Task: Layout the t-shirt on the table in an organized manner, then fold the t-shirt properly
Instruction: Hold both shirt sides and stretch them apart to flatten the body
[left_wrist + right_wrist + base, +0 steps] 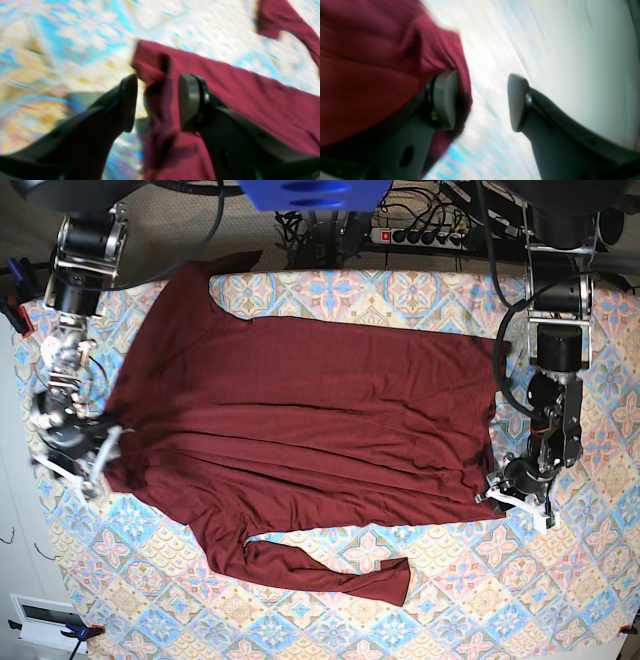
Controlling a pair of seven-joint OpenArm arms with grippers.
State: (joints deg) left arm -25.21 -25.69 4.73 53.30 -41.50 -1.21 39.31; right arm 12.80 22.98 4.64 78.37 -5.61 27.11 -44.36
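One t-shirt [300, 415] spread flat across table [560, 600], loose sleeve trailing at 6 o'clock. Left gripper [157, 102] spread, hem fold between jaws, at 3 o'clock edge. Right gripper [482, 102] spread, fabric against one pad, at 9 o'clock. Cables, power strip [425, 232] at bottom-left corner.
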